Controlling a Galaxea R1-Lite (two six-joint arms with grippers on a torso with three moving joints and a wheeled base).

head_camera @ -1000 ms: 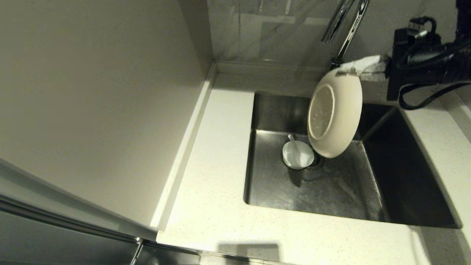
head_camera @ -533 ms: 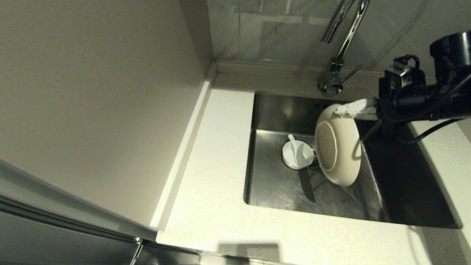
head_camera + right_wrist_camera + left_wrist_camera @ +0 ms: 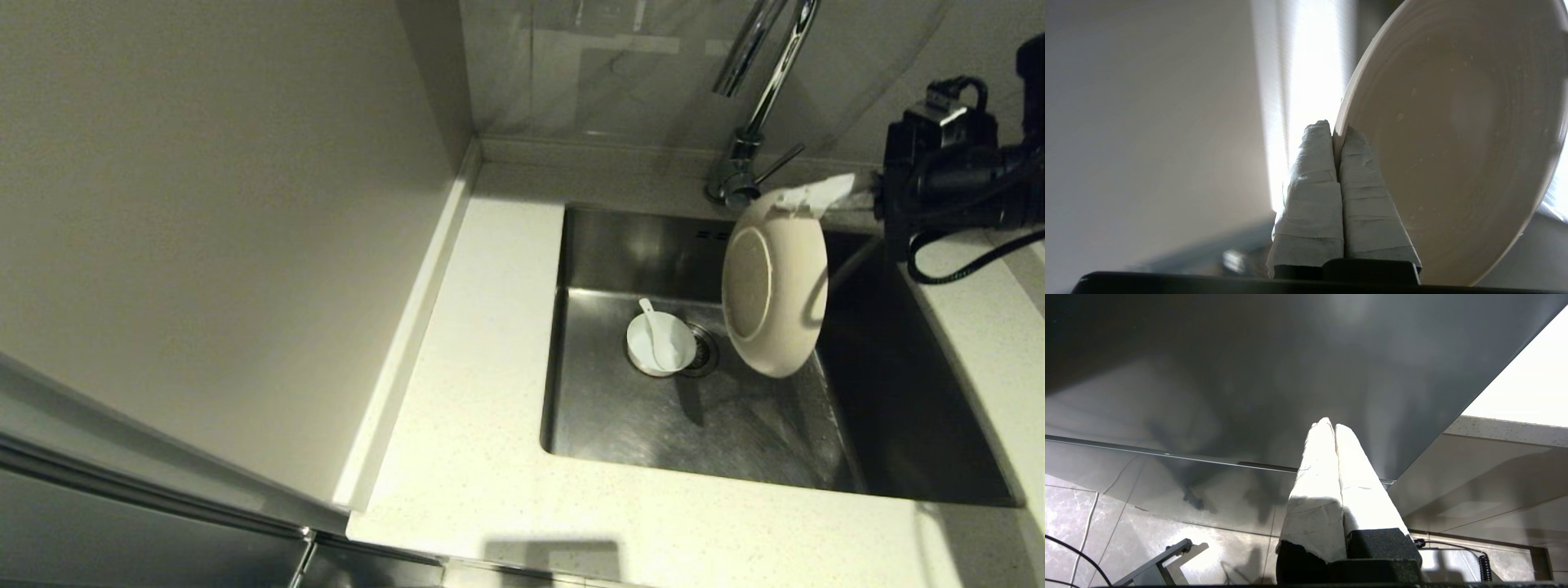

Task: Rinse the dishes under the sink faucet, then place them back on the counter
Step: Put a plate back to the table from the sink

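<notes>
Over the sink (image 3: pixel 620 425), plate (image 3: pixel 771 294) rim pinched — right gripper (image 3: pixel 796 200) fingers

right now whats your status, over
Right gripper shut on plate rim, plate on edge over sink. Left gripper shut, parked. Bowl and spoon below by drain.

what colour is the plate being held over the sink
Cream-beige, plain; the plate shows best in the head view.
</notes>
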